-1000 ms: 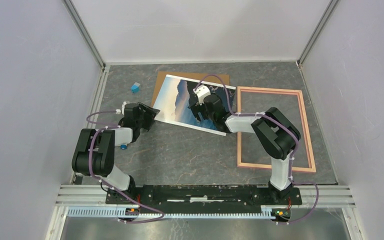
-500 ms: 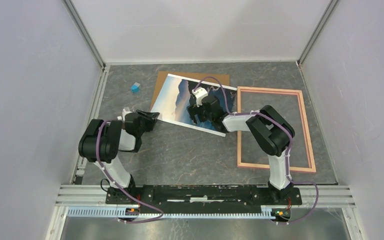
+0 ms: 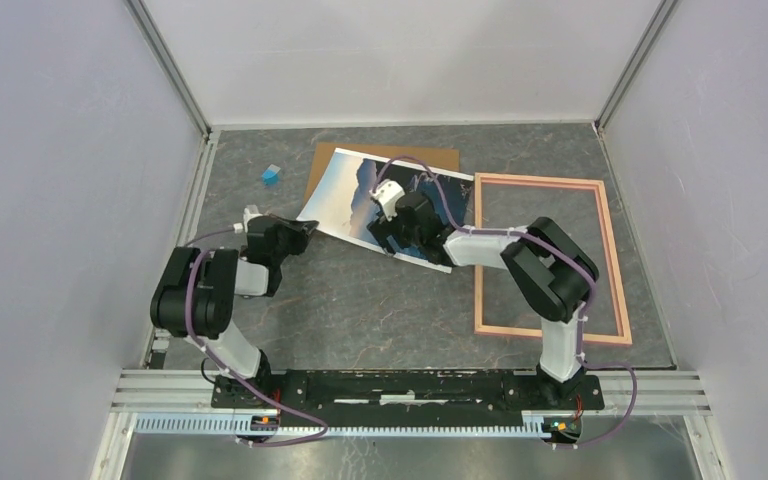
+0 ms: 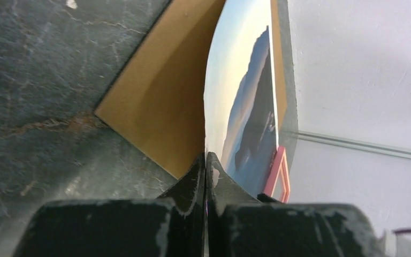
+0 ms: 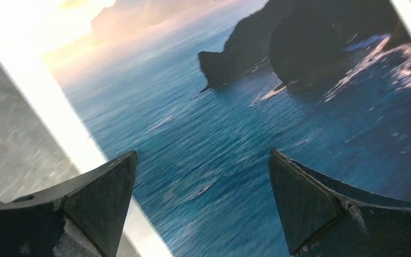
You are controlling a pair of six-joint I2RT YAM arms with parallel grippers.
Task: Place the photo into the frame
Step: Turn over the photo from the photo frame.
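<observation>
photo [image 4: 241, 96] edge pinched in left tool [image 4: 205, 160], right tool [image 5: 202, 160] spread over it

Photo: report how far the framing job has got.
Done: the left tool is shut on an edge of the photo, which curls up off the brown board. In hand: the right tool hangs open over it. Left: the photo is wholly outside the frame, which lies to its right; it must yet be carried over and laid in.

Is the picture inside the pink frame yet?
Not yet. The photo sits outside the frame, its corner pinched by the left gripper.
</observation>
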